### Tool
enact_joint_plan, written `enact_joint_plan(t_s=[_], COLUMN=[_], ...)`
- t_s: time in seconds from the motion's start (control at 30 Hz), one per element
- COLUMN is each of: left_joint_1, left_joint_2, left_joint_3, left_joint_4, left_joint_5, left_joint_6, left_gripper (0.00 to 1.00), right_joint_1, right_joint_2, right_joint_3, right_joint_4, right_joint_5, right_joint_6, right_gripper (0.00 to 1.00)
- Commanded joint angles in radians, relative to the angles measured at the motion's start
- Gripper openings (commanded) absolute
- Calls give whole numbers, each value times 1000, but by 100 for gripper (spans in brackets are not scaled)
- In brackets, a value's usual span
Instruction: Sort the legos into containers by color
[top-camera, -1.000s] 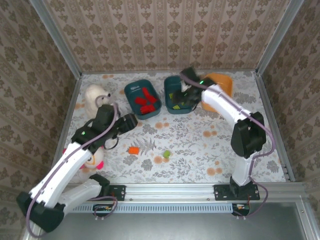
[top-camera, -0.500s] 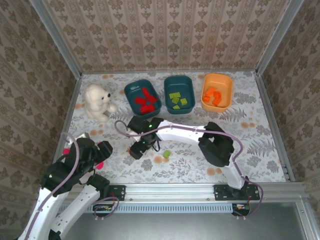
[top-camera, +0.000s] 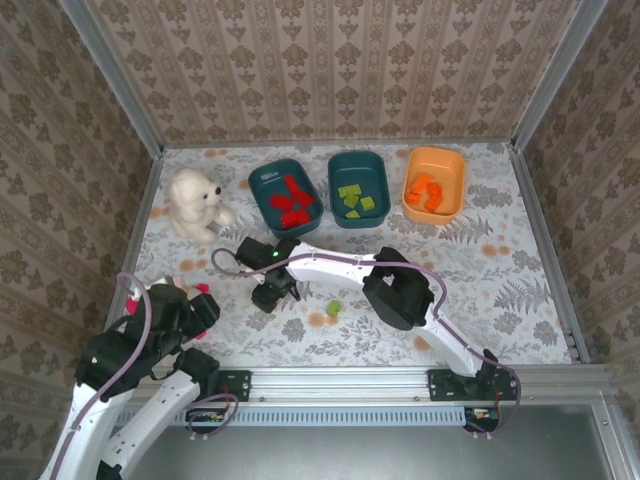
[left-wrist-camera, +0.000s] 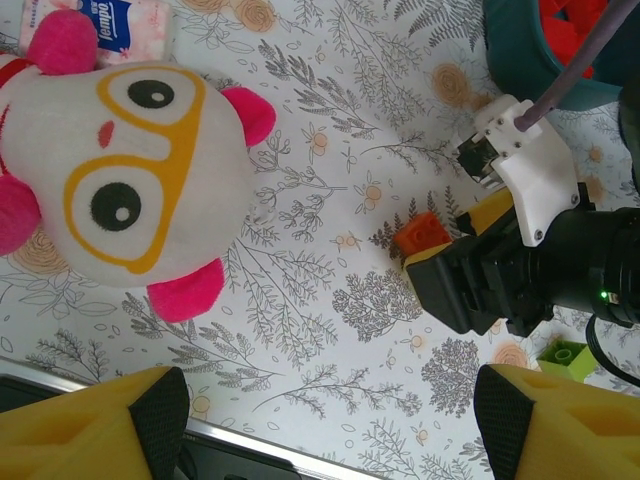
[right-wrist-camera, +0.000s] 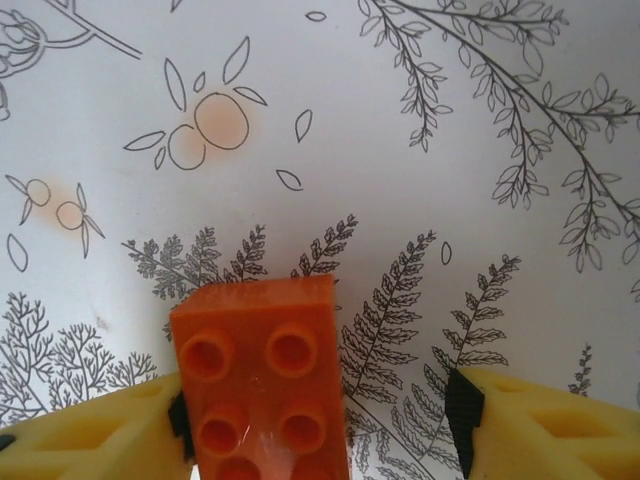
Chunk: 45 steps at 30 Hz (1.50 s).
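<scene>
Orange lego (right-wrist-camera: 262, 385) flat on the worktop (top-camera: 480, 280), between the spread fingers (right-wrist-camera: 90, 430) of the right end effector (right-wrist-camera: 315, 415), one finger against it, green lego (top-camera: 333, 309) near it, left end effector (left-wrist-camera: 330, 420) wide apart, well away from it.

Reaches with the right arm far to the left, forearm low over the tabletop (top-camera: 520, 255), right gripper (top-camera: 272, 293) aimed straight down, jaws parted. Holds the left arm folded back by its base, left gripper (top-camera: 188, 308) raised, well left of the right gripper, facing down, yellow fingers (left-wrist-camera: 90, 425) spread wide.
</scene>
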Motion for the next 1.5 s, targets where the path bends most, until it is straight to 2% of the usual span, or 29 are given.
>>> enact_joint_plan(t_s=[0.0, 0.23, 0.33, 0.5, 0.67, 0.8, 0.9, 1.03, 1.13, 1.3, 1.47], left_joint_1=[6, 6, 6, 6, 5, 2, -1, -20, -34, -58, -73], left_joint_2=[-11, -10, -11, -2, 98, 210, 330, 509, 630, 802, 912], left_joint_3=[23, -2, -18, -53, -86, -95, -84, -35, 14, 117, 189], left_joint_4=[-28, 6, 33, 146, 344, 535, 679, 838, 930, 996, 1034], left_joint_5=[-17, 0, 15, 81, 191, 250, 302, 358, 385, 400, 409], left_joint_6=[10, 0, -1, 32, 83, 132, 162, 192, 207, 226, 226], left_gripper=[78, 78, 78, 78, 81, 82, 82, 83, 84, 84, 84], right_joint_1=[21, 25, 19, -36, -192, -396, -568, -767, -871, -957, -1014], right_joint_2=[33, 48, 38, -87, -290, -405, -430, -360, -256, -82, 84], right_joint_3=[27, 47, 49, 38, -46, -123, -141, -51, 63, 274, 467], right_joint_4=[-53, -94, -106, -103, -81, -87, -98, -149, -186, -206, -234], right_joint_5=[38, 93, 115, 104, 90, 82, 82, 115, 124, 148, 156], right_joint_6=[0, 16, 28, 83, 150, 174, 191, 230, 261, 281, 331], right_gripper=[60, 46, 36, 29, 28, 27, 26, 26, 24, 24, 24])
